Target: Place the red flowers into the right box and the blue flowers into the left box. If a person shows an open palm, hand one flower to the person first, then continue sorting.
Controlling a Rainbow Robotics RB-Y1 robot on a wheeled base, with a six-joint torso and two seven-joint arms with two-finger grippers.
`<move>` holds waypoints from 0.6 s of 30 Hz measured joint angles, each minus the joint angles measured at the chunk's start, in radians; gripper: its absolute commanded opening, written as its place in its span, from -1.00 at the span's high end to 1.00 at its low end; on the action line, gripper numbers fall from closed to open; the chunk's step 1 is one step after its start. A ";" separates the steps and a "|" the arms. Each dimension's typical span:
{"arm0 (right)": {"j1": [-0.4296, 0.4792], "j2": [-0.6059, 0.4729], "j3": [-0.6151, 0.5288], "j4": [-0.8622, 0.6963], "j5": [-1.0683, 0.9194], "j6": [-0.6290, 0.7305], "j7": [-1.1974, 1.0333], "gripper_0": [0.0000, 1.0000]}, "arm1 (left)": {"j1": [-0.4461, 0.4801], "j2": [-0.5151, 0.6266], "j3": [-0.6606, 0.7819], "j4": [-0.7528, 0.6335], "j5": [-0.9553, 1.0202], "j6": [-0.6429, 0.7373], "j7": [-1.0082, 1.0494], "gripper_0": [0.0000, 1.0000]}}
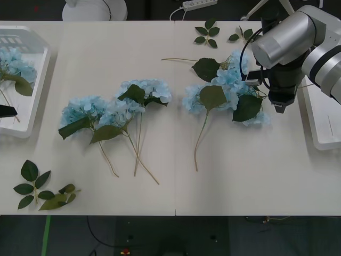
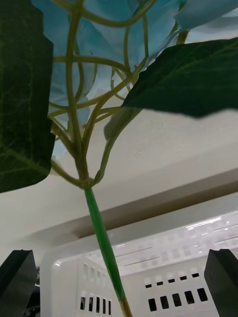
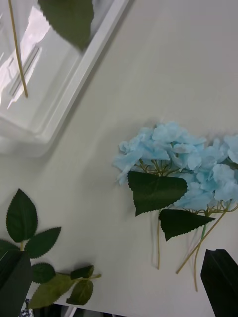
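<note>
Blue flowers lie on the table in two groups, one left of centre (image 1: 114, 109) and one at the right (image 1: 229, 90). My right gripper (image 1: 279, 105) hangs over the right group's outer edge, next to the right box (image 1: 322, 141). Seen from the right wrist, it (image 2: 119, 253) is open, with a green stalk (image 2: 101, 237) running between its black fingers and the blossom's underside beyond. The left box (image 1: 32, 114) holds one blue flower (image 1: 13, 64). My left gripper (image 1: 6, 111) is moving, open (image 3: 119, 260), at that box's near corner. The red flowers, the person and the open palm are out of view.
Bare leaf sprigs lie at the front left (image 1: 40, 189) and the back right (image 1: 209, 33). In the left wrist view one sprig (image 3: 29, 237) lies close to the fingers. The table's near half in front of the flowers is bare.
</note>
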 measured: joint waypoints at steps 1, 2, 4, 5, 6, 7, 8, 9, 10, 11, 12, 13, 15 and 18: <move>0.000 0.007 0.002 0.010 0.006 -0.007 0.000 -1.00 | 0.000 -0.009 -0.028 -0.021 -0.038 0.001 0.023 -1.00; 0.000 0.012 0.006 0.016 0.009 -0.015 0.000 -1.00 | 0.000 -0.020 -0.062 -0.037 -0.073 0.002 0.020 -1.00; 0.000 0.020 0.025 0.019 0.016 -0.031 0.000 -1.00 | 0.000 -0.041 -0.134 -0.058 -0.141 0.002 -0.009 -1.00; 0.000 0.022 0.041 0.019 0.019 -0.039 0.000 -1.00 | -0.001 -0.051 -0.174 -0.068 -0.186 0.002 -0.022 -1.00; 0.000 0.024 0.058 0.020 0.020 -0.048 0.000 -1.00 | -0.001 -0.059 -0.217 -0.074 -0.230 0.002 -0.027 -1.00; -0.001 0.026 0.076 0.022 0.020 -0.054 0.000 -1.00 | -0.004 -0.066 -0.261 -0.077 -0.277 0.002 -0.027 -1.00; -0.001 0.028 0.090 0.026 0.020 -0.058 0.000 -1.00 | -0.007 -0.072 -0.303 -0.077 -0.318 0.002 -0.027 -1.00; -0.001 0.030 0.102 0.034 0.020 -0.062 0.000 -1.00 | -0.011 -0.078 -0.347 -0.077 -0.357 0.002 -0.027 -1.00; -0.001 0.033 0.108 0.044 0.020 -0.066 0.000 -1.00 | -0.016 -0.084 -0.389 -0.077 -0.404 0.003 -0.027 -1.00; -0.001 0.037 0.109 0.055 0.021 -0.070 0.000 -1.00 | -0.023 -0.091 -0.429 -0.077 -0.459 0.003 -0.026 -1.00; -0.001 0.041 0.110 0.070 0.021 -0.075 0.000 -1.00 | -0.032 -0.099 -0.470 -0.076 -0.511 0.005 -0.025 -1.00; -0.001 0.046 0.110 0.084 0.021 -0.081 0.000 -1.00 | -0.044 -0.107 -0.508 -0.074 -0.553 0.006 -0.021 -1.00; -0.001 0.052 0.112 0.108 0.022 -0.088 0.002 -1.00 | -0.083 -0.123 -0.577 -0.052 -0.606 0.011 -0.003 -1.00; -0.001 0.057 0.125 0.121 0.024 -0.097 0.014 -0.28 | -0.164 -0.151 -0.653 0.002 -0.642 0.043 0.046 -1.00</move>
